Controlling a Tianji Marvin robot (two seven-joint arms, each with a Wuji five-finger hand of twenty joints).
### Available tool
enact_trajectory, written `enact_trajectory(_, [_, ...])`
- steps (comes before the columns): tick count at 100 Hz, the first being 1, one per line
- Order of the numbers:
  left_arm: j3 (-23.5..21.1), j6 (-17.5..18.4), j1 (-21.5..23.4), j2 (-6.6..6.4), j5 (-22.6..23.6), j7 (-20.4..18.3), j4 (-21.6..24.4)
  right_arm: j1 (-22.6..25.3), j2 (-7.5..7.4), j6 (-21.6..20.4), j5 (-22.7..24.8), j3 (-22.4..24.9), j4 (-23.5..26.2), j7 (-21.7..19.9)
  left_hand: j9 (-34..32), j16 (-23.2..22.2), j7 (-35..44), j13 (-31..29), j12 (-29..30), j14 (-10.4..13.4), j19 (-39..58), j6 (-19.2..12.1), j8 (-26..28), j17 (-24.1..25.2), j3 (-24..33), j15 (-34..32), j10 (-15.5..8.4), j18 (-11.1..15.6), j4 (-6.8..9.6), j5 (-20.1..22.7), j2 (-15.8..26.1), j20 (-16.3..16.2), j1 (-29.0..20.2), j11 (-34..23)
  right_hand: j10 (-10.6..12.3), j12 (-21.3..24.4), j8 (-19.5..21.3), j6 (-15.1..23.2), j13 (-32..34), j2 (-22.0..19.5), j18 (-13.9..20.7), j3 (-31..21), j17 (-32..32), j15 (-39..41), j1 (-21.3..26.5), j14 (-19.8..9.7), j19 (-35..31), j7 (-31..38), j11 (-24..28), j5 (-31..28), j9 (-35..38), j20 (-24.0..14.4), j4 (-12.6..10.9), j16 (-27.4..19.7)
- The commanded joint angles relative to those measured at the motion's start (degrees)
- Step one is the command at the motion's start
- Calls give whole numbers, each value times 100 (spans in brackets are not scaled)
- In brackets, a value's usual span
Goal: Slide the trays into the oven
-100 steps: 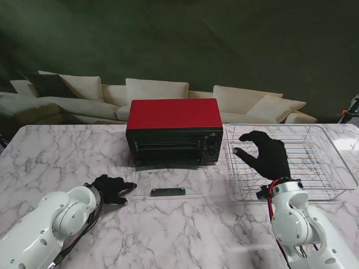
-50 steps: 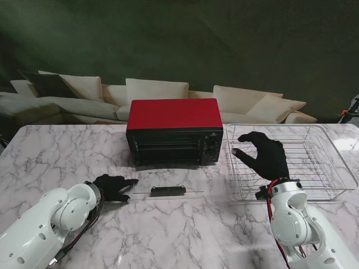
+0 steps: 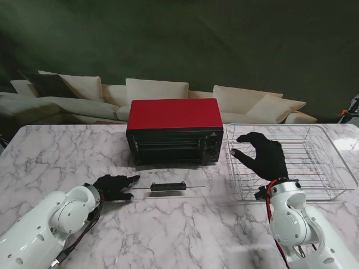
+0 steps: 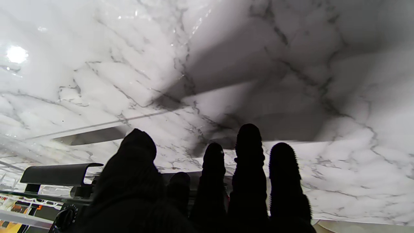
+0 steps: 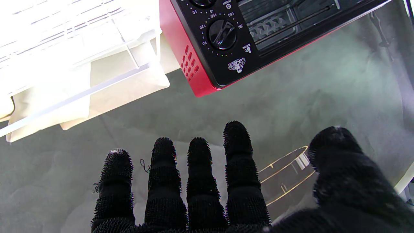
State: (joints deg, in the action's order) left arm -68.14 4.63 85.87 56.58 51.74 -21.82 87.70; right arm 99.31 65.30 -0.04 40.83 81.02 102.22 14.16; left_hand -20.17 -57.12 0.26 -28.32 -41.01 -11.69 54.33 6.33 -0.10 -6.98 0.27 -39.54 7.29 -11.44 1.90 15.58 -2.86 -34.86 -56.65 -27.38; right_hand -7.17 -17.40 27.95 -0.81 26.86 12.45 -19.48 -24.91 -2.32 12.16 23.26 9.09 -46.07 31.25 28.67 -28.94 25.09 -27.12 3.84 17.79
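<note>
The red oven (image 3: pixel 174 120) stands at the middle of the table, its glass door (image 3: pixel 168 175) hinged down toward me with a black handle (image 3: pixel 167 186) at the near edge. My left hand (image 3: pixel 114 186) is open, fingers stretched at the door's left near corner; in the left wrist view the handle (image 4: pixel 55 174) sits beside those fingers (image 4: pixel 248 152). A wire tray (image 3: pixel 314 162) lies in a clear bin on the right. My right hand (image 3: pixel 263 156) hovers open over the tray's left part. The right wrist view shows the oven's knob panel (image 5: pixel 222 34) beyond the spread fingers (image 5: pixel 237 145).
The clear bin's rim (image 3: pixel 349 178) stops short of the table's right edge. A pale sofa (image 3: pixel 157 89) stands behind the table. Bare marble (image 3: pixel 185 235) lies between my two arms, nearer to me than the door.
The door handle has shifted a little farther from me, and my left hand has followed it up and to the right. My right hand has stayed almost still over the tray.
</note>
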Motion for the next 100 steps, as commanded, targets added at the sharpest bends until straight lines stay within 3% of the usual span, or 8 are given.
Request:
enact_trajectory(1, [24, 147, 39, 120, -66, 22, 188, 3, 1, 13, 14, -14, -15, -9, -86, -90, -344, -181, 58, 44, 178, -1331, -103, -5, -105, -174, -102, 45, -49, -775, 264, -69, -20, 65, 46, -24, -104, 158, -164, -68, -41, -10, 121, -92, -4, -152, 122, 12, 95, 240, -220, -70, -34, 25])
enact_trajectory(47, [-18, 277, -256, 203, -458, 358, 91, -7, -5, 9, 0, -37, -9, -53, -110, -59, -345, -188, 108, 23, 204, -1336, -103, -19, -105, -223, -100, 24, -60, -775, 288, -39, -46, 23, 53, -22, -112, 161, -157, -70, -35, 10, 125, -98, 10, -156, 144, 7, 85, 255, -219, -88, -36, 27])
enact_trajectory(100, [-106, 85, -677, 277, -856, 520, -226, 5, -9, 11, -16, -39, 10, -88, -174, 62, -313, -129, 170, -113, 135, -1254, -75, 60, -104, -78, -19, -60, -59, -761, 268, 7, -64, 78, 49, -25, -112, 164, -165, -73, -32, 27, 130, -111, 14, -157, 160, 10, 78, 241, -208, -102, -39, 26])
